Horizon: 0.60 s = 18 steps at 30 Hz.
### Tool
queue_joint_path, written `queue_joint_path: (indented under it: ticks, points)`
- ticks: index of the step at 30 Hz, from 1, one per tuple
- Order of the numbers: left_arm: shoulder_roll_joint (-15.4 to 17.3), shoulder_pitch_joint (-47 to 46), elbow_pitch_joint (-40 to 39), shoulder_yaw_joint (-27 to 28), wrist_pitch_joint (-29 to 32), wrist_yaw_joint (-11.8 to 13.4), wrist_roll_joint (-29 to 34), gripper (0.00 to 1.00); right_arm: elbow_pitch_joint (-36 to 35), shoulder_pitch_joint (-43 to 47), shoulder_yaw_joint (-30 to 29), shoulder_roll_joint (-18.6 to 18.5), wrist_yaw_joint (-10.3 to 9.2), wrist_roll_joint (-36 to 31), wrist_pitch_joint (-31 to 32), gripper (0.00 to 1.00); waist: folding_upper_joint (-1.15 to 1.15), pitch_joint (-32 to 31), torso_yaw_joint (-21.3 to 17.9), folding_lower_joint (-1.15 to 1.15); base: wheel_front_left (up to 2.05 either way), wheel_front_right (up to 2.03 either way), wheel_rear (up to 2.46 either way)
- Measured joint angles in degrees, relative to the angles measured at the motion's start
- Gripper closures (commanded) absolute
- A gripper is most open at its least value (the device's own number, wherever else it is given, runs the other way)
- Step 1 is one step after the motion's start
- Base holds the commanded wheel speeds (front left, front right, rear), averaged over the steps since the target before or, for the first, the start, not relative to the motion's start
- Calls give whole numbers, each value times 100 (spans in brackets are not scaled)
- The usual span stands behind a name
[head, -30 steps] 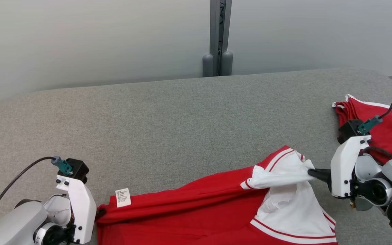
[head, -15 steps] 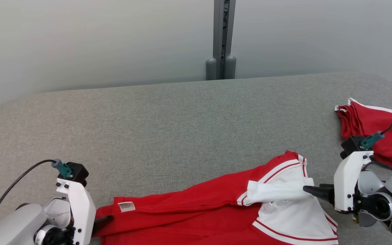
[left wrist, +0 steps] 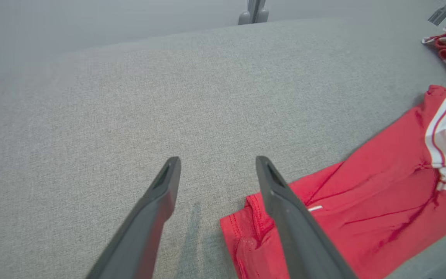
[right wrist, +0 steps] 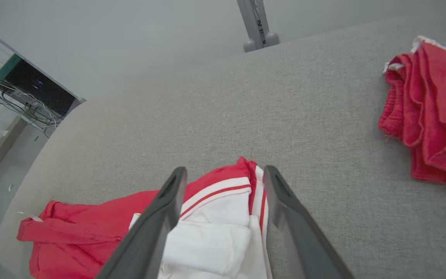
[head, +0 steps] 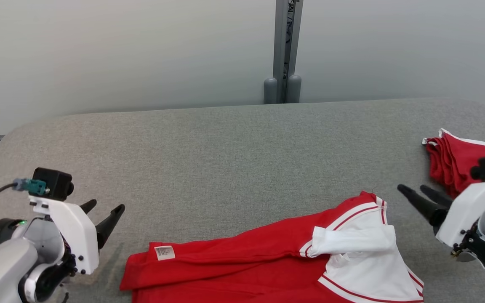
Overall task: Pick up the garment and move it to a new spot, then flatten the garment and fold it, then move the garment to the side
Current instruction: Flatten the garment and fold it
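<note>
The garment (head: 242, 265) is a red shirt with white, red-striped sleeves, lying stretched along the near edge of the grey table (head: 225, 160). A white label shows at its left end. My left gripper (head: 104, 207) hovers open just left of that end, clear of the cloth. In the left wrist view the garment (left wrist: 362, 201) lies right of the spread fingers (left wrist: 161, 193). My right gripper (head: 415, 191) stands open to the right of the white sleeve, apart from it. The right wrist view shows the sleeve of the garment (right wrist: 215, 217) below the open fingers (right wrist: 277, 201).
A second folded red cloth (head: 457, 164) lies at the table's right edge, beside my right arm; it also shows in the right wrist view (right wrist: 432, 116). A grey post (head: 284, 50) stands behind the table. A desk with cables (right wrist: 21, 100) is past the left end.
Both grippers have opened and let go of the garment, then drew back from its ends. The garment has dropped flat on the table. The camera has tilted a little.
</note>
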Motion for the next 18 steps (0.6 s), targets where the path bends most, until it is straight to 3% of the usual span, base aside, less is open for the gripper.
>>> queue_joint_path:
  ticks: [10,13,18]
  points:
    - [-104,760,-687,662,-2027,866,178,0,-270,741,-1073,162,0,-498,-2080,0,0,-2,101,0,0,0,0]
    - [-210,1054,-824,838,-2526,1078,180,0,-308,946,-1421,308,0,-724,-2392,0,0,-18,103,0,0,0,0]
    - [-457,1510,-1026,1366,-2807,1368,371,0,-357,1352,-2259,703,0,-1392,-2547,0,0,-18,96,0,0,0,0]
